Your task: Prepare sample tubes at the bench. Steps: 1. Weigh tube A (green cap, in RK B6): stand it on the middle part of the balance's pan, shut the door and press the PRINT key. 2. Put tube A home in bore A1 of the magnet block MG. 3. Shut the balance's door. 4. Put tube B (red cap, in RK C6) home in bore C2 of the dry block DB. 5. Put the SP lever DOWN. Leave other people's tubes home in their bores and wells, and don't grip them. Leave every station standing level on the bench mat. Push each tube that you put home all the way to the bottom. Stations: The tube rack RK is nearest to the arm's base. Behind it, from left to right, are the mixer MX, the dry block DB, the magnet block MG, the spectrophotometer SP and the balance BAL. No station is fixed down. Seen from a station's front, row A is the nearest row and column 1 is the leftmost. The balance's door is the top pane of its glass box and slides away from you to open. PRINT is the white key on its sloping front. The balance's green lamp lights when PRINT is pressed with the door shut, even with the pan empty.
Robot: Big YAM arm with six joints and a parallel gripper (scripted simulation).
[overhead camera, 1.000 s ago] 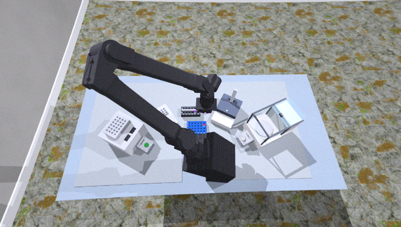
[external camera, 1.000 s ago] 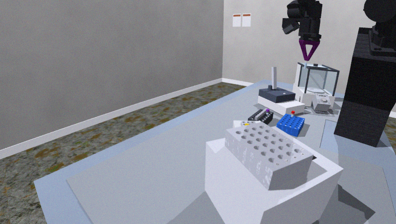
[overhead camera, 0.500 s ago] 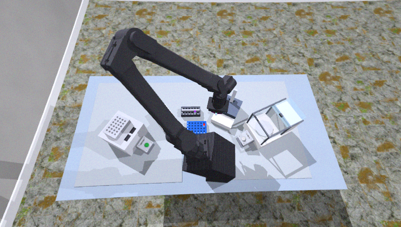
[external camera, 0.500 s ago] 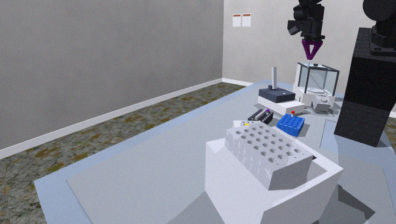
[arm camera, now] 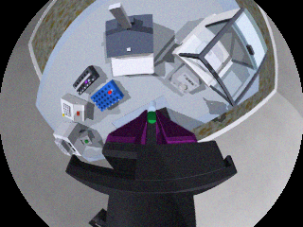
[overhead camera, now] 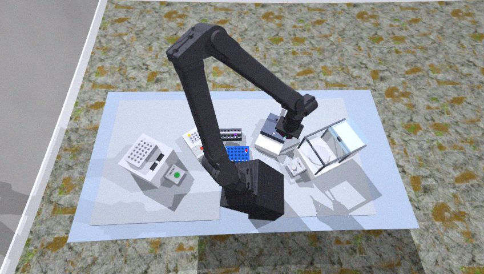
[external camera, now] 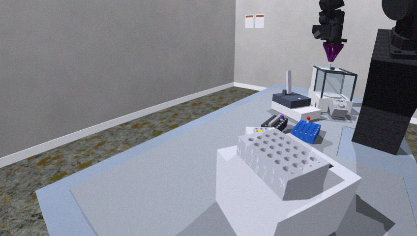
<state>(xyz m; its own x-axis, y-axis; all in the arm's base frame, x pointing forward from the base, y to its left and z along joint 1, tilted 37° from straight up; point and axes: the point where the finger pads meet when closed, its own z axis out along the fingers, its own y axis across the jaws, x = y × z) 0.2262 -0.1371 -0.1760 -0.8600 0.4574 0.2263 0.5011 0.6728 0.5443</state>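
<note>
Pincer (overhead camera: 287, 136) (external camera: 330, 60) (arm camera: 151, 113) clenched on the green-capped tube (overhead camera: 285, 137) (external camera: 330, 65) (arm camera: 151, 116), hanging high near the right side of the desk (overhead camera: 101, 162) (external camera: 58, 187) (arm camera: 52, 90), probably to clear everything en route to the scale (overhead camera: 307, 171) (external camera: 320, 103) (arm camera: 201, 57), top open.

a pale blue table (overhead camera: 390, 217) (external camera: 55, 201) (arm camera: 44, 96) beneath a grey bench mat (overhead camera: 112, 206) (external camera: 140, 181), stations and the arm's base (overhead camera: 266, 190) (external camera: 383, 96) on top
</note>
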